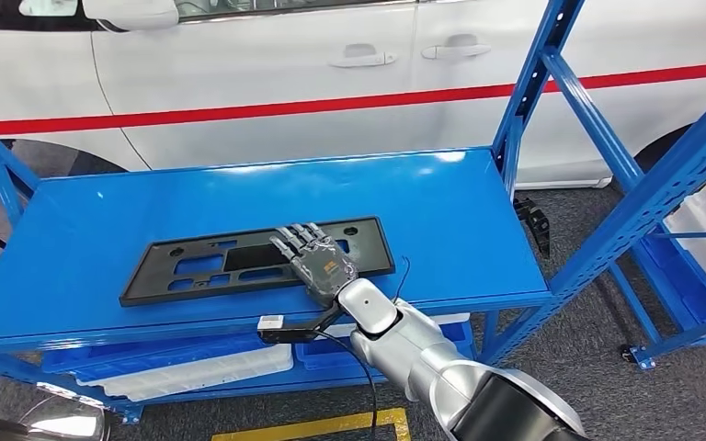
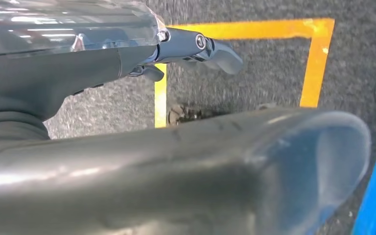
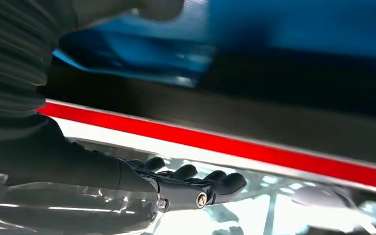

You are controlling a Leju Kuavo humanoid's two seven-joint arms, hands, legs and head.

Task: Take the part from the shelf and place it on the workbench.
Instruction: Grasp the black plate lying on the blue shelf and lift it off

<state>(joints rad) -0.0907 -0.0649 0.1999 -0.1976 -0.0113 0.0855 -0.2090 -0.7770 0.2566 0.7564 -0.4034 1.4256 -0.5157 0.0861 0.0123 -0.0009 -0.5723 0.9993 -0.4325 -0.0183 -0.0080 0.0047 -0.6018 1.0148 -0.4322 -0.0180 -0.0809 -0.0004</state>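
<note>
A blue metal shelf (image 1: pixel 101 239) fills the middle of the head view, with a white car (image 1: pixel 267 64) bearing a red stripe behind it. A long flat black part (image 1: pixel 193 266), pierced with cut-outs, lies on the shelf's top surface, slightly left of centre. The right robot hand (image 1: pixel 317 260) comes up from the lower right on a silver arm and is held above the right portion of the part, fingers stretched forward and not touching it. It does not grip the part; the fingers look extended, not curled.

In the left wrist view, the left robot hand (image 2: pixel 196 49) hangs over grey floor marked with yellow tape (image 2: pixel 318 54), holding nothing, fingers loosely extended.

White trays (image 1: pixel 184 372) sit on the lower shelf level, at lower left.
</note>
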